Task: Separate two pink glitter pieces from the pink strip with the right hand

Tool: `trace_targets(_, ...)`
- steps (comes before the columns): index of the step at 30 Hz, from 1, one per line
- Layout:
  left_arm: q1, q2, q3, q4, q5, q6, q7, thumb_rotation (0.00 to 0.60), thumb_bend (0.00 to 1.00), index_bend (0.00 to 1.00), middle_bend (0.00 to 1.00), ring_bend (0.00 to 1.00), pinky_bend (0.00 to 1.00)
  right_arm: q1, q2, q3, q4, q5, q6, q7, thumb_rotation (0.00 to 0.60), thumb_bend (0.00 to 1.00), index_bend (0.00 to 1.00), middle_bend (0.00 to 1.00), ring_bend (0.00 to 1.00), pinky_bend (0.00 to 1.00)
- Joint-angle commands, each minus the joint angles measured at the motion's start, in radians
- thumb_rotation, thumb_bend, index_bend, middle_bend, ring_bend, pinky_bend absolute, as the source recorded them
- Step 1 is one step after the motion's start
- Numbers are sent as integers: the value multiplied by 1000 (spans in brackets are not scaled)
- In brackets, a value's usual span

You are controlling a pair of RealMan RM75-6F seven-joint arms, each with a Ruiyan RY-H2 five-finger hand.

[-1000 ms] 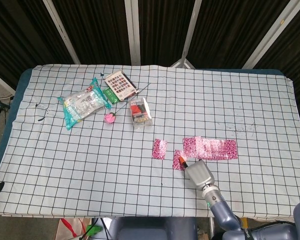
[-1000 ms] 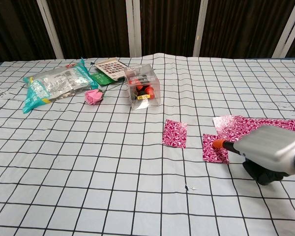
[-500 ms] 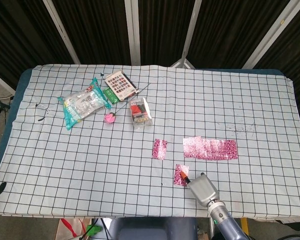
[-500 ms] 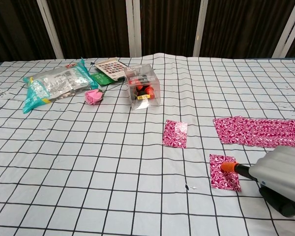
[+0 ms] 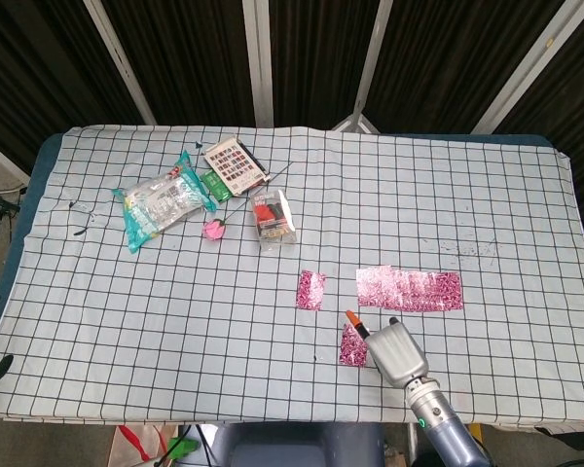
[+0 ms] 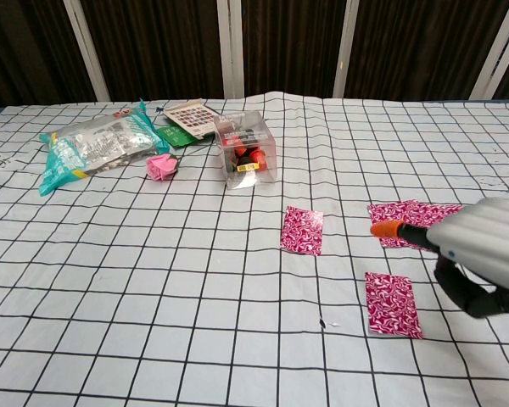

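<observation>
The pink glitter strip (image 5: 410,289) lies flat on the checked cloth at right of centre; in the chest view my hand covers its right part (image 6: 410,212). One cut-off pink piece (image 5: 310,290) (image 6: 302,230) lies to the strip's left. A second pink piece (image 5: 353,345) (image 6: 392,303) lies nearer the front edge, apart from the strip. My right hand (image 5: 397,350) (image 6: 483,254) hovers beside this second piece, one orange-tipped finger (image 5: 351,317) (image 6: 380,228) stretched out above the cloth between piece and strip, touching neither. The other fingers curl underneath, holding nothing. My left hand's dark fingertips show at the left edge of the head view.
At the back left lie a teal snack bag (image 5: 159,203), a patterned card (image 5: 233,164), a green packet (image 5: 212,184), a pink paper flower (image 5: 214,229) and a clear box with red items (image 5: 273,219). The table's front edge (image 5: 292,420) runs just below my right hand.
My right fingertip dragged the second pink piece away from the strip toward the front edge, then lifted off it and moved back toward the strip. The piece stays where it was left.
</observation>
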Motion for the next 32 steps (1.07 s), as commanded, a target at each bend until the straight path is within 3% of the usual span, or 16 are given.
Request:
trace_targets(1,0,2,-1,1,1,1,-6,600,347,164,2,0,86,-73,22,89,64,-163,139,301,600,776,0,384,364,162)
trace_targets(5,-1,5,-2,3,-1,-1,-18,600,348,164,2,0,86,-138,110,53,101,-202,151,568,600,708,0,112,110,28)
trace_targets(7,-2,7,0,3,3,-3,-20,600,347,164,2,0,86,-161,164,23,132,-231,154,629,600,666,0,60,74,20)
trace_targets(11,1,8,3,1,13,3,-23,600,348,164,2,0,86,-236,225,-28,195,-316,225,692,600,652,0,44,67,15)
trace_targets(17,3,7,7,0,17,5,-16,600,347,164,2,0,86,-331,272,-61,231,-354,325,649,600,590,0,43,67,4)
trace_targets(22,10,11,11,-2,21,14,-16,600,347,164,2,0,86,-390,299,-48,249,-335,380,655,600,583,0,43,67,2)
trace_targets(32,10,11,14,7,45,20,-35,600,347,164,3,0,86,-424,331,-22,264,-355,382,711,600,583,0,43,67,2)
